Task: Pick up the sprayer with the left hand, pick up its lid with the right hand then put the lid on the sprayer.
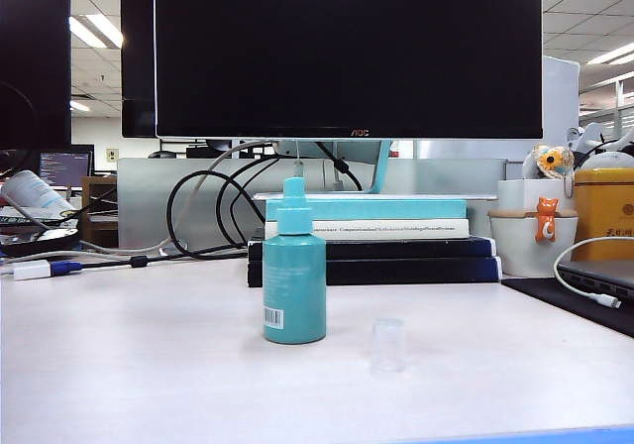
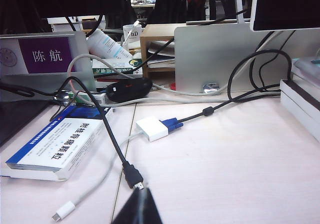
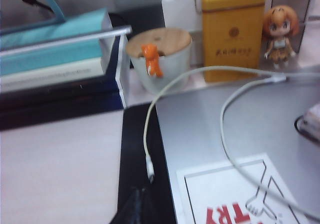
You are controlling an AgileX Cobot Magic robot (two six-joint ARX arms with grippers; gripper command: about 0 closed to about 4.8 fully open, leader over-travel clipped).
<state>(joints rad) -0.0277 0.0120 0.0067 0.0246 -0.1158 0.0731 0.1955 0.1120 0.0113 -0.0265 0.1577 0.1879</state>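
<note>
just in front of the stack of books [image 1: 374,241], the sprayer [image 1: 294,271] stands upright on the surface [image 1: 139,355], uncapped. the lid [image 1: 388,344] sits apart from the sprayer, nearer the camera and toward the laptop side. neither arm shows in the exterior view. the left gripper [image 2: 139,210] is closed and empty, off among the cables [image 2: 115,149]; the right gripper [image 3: 136,209] is likewise closed and empty, over the black mat [image 3: 137,149]. nothing is done yet: both pickups and the capping remain.

office | desk monitor [image 1: 347,53] | ceiling light panels [image 1: 94,30] | stacked books [image 1: 376,241]
</note>
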